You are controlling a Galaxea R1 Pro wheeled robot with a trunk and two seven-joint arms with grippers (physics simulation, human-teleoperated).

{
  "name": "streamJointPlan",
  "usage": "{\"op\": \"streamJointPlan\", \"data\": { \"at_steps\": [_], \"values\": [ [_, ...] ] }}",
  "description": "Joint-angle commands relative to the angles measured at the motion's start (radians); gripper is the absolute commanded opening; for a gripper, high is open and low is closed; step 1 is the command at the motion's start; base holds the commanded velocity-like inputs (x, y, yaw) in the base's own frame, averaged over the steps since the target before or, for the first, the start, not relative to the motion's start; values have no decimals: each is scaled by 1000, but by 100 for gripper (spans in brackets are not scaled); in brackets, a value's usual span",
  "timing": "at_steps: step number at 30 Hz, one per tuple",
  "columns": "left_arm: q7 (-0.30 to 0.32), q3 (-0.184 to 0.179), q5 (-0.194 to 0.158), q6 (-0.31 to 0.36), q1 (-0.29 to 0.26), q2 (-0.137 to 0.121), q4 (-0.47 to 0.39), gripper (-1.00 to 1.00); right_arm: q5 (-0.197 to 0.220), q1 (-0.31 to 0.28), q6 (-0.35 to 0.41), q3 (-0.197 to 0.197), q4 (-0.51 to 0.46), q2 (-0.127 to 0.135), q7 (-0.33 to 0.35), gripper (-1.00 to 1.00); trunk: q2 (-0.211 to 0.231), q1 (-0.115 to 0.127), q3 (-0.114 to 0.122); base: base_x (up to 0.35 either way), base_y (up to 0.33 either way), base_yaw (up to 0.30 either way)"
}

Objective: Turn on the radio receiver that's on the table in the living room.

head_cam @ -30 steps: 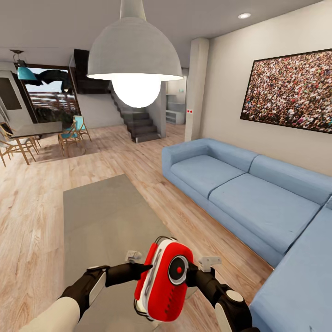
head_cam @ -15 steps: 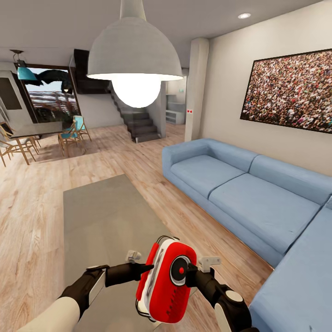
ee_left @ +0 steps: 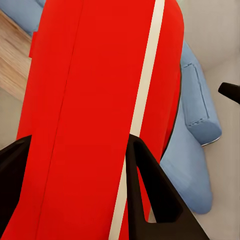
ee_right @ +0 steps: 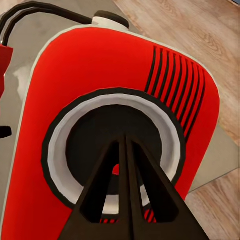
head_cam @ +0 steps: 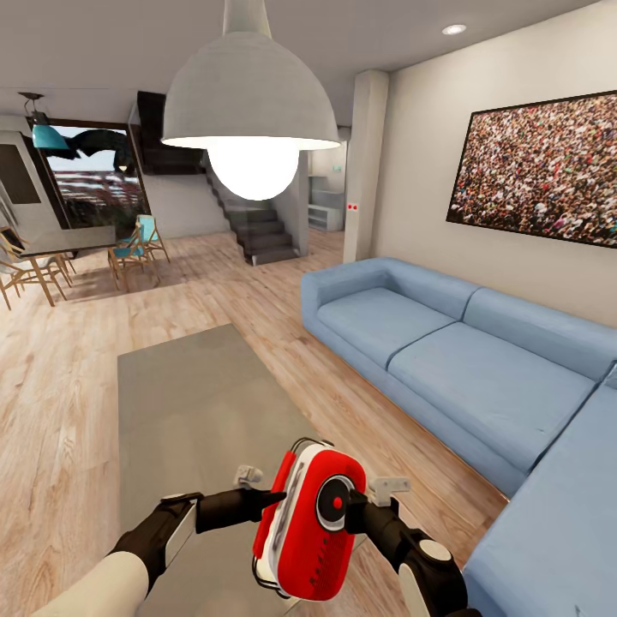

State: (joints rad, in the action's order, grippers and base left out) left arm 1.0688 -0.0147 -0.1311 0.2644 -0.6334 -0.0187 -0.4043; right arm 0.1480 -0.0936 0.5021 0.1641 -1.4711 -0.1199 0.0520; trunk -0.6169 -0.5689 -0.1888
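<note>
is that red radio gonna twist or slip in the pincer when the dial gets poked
Likely stiff: the radio receiver looks like a hard, smooth shell. It may slip or pivot, since the left pincer straddles only its narrow edge. The right pincer, fingers together, presses the dial near centre, so twisting seems limited.

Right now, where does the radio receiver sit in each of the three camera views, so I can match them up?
Head view: the radio receiver is low at centre, between both grippers.
Left wrist view: its red side with white trim spans most of the picture.
Right wrist view: its dial face is central.
Shared landmark: the blue sofa.
</note>
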Motion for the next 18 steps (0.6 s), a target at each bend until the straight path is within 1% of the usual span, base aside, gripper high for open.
{"op": "streamJointPlan", "data": {
  "at_steps": [1,6,9,14,18],
  "values": [
    [0,2,-4,1,0,1,-1,-100,-1,0,1,0,0,-1,-2,-100,0,0,0,0,0,0],
    [0,2,-4,1,0,1,-1,-100,-5,0,41,0,0,-3,-16,-100,0,0,0,0,0,0],
    [0,2,-4,1,0,1,-1,-100,-5,-3,48,0,0,-4,-46,-100,0,0,0,0,0,0],
    [0,2,-4,1,0,0,-1,-100,-1,-19,60,0,0,-4,-58,-100,0,0,0,0,0,0],
    [0,2,-4,1,0,1,-1,-100,0,-35,119,0,0,-4,-57,-100,0,0,0,0,0,0]
  ]
}}
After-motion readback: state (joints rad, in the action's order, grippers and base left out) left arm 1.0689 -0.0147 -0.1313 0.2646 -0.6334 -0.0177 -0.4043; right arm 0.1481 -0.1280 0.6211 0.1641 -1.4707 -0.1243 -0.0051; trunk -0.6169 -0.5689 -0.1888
